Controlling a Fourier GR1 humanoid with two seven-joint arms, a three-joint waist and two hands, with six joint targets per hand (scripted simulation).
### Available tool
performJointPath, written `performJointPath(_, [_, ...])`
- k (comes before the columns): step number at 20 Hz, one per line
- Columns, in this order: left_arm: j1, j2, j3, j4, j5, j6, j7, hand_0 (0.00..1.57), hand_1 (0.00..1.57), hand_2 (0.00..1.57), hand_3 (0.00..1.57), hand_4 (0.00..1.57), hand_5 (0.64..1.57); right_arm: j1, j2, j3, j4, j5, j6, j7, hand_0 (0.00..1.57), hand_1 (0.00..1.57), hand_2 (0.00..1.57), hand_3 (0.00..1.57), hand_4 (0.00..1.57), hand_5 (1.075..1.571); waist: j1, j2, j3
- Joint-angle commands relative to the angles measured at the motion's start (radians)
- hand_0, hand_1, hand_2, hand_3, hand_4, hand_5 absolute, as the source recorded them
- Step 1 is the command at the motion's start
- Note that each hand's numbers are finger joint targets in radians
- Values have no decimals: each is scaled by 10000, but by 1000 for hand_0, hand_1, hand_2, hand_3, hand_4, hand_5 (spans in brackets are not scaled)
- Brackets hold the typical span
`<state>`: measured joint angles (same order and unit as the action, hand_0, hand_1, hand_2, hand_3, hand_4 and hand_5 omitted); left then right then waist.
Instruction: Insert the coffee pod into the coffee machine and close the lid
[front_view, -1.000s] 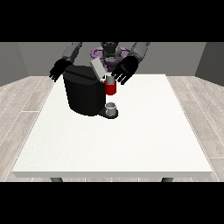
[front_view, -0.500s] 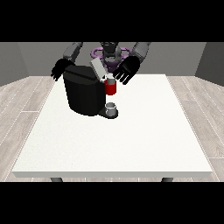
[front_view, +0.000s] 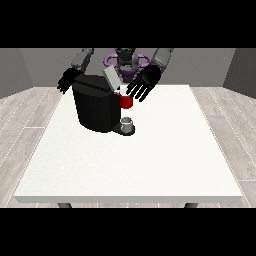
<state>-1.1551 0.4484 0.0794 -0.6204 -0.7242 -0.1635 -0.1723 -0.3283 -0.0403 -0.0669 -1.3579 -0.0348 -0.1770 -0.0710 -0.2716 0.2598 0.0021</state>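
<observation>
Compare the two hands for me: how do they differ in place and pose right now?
The hand at the view's right hangs beside the machine's raised lid, above the red part, its fingers spread open; the hand at the view's left sits behind the machine's far corner, away from the lid. The right one shows whole; the left one is partly hidden by the machine. Both are black and hold nothing.

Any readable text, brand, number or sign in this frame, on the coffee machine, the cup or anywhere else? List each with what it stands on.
None: no text, brand, number or sign can be read anywhere in the front view.
Coffee machine: plain black body, no marking shows.
Raised lid: plain grey.
Red part at the machine's front: no marking.
Grey cup: no marking.
White table: bare surface, nothing printed.
</observation>
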Motion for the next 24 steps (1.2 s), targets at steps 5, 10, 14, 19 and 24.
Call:
performJointPath(5, [228, -358, -452, -62, -425, -416, 283, 0, 0, 0, 0, 0, 1571, 373, 29, -150, 442, -47, -8, -439, 0, 0, 0, 0, 376, 1571, 179, -504, -17])
performJointPath(10, [385, 347, -134, 143, -366, -459, -489, 0, 0, 0, 0, 0, 1571, 278, -272, -115, -104, -216, 281, 279, 0, 0, 0, 0, 363, 1571, 38, -397, -23])
performJointPath(14, [151, -417, -216, -107, -319, -768, 450, 0, 0, 0, 0, 0, 1571, 399, 30, -154, 426, -163, 52, -362, 0, 0, 0, 0, 383, 1571, 377, -910, -17])
performJointPath(19, [808, -342, 160, -90, -90, -414, 129, 0, 0, 0, 0, 0, 1571, 1495, 242, 316, 3, 69, 111, -757, 0, 0, 0, 0, 430, 1571, 338, -1241, -20])
performJointPath(24, [1625, -1670, 1343, -56, 1483, -365, 510, 0, 0, 0, 0, 0, 1571, 1981, 123, 21, -41, -505, 545, -523, 0, 0, 0, 0, 445, 1571, 938, -2707, -23])
